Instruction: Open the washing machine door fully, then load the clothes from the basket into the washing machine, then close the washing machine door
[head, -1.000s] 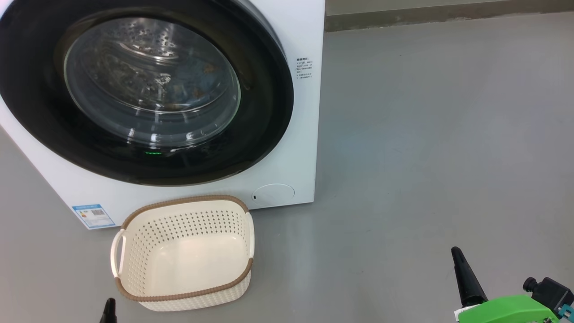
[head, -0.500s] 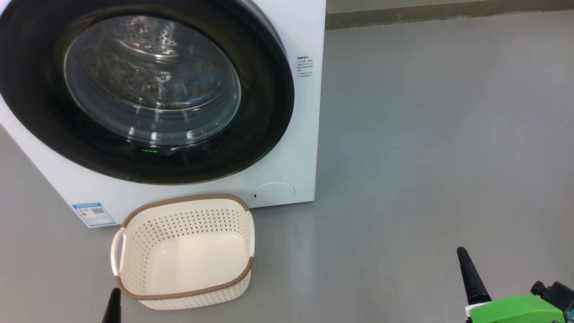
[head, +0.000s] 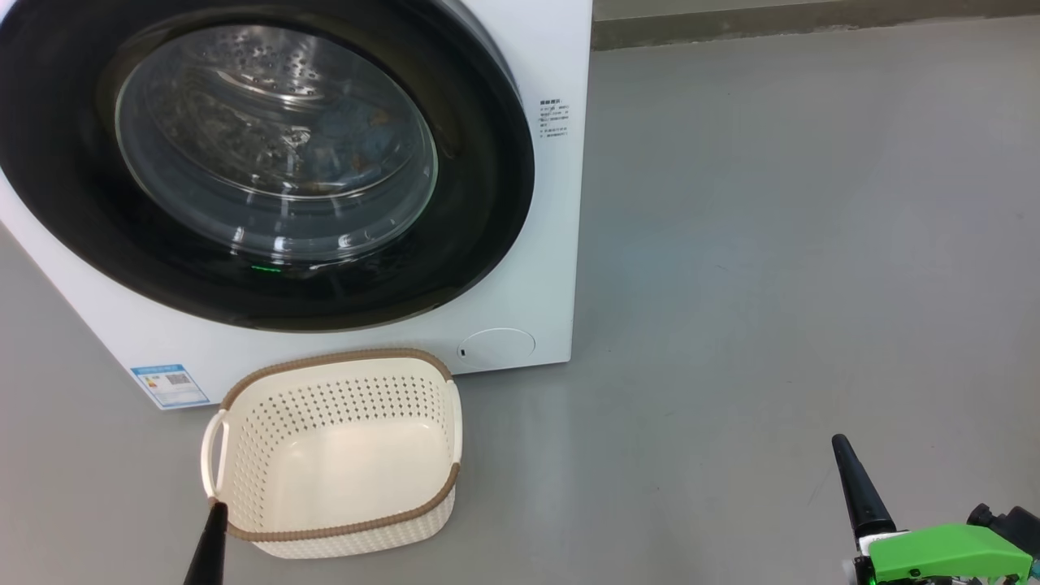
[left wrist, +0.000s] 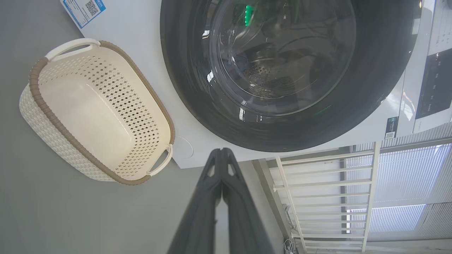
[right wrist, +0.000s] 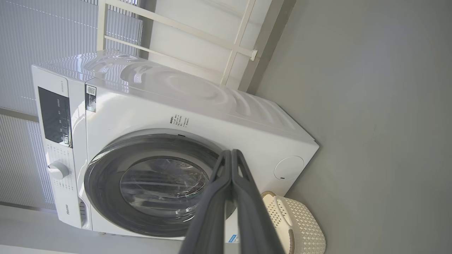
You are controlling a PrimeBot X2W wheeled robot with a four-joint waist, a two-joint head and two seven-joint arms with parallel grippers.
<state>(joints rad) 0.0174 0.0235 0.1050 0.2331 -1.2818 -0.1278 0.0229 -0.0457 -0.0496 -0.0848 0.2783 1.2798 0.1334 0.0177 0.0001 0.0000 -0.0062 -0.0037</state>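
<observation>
At the lower left of the head view, the left fingers (head: 210, 540), pressed together, are creeping up toward the empty basket (head: 366, 543). The right fingers (head: 857, 491), also together, are hovering over bare floor. The washing machine door (head: 479, 203) is sitting shut, so the task is likely finishing. Glare is blurring the clothes (head: 357, 138) behind the glass.

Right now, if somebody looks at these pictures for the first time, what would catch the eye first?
The washing machine door, big and round with a glossy black rim and bulging glass, is shut and takes up the upper left of the head view. Below it, on the grey floor in front of the white washing machine, stands the cream basket, empty. The shut left tool shows by the basket's near left corner.
</observation>
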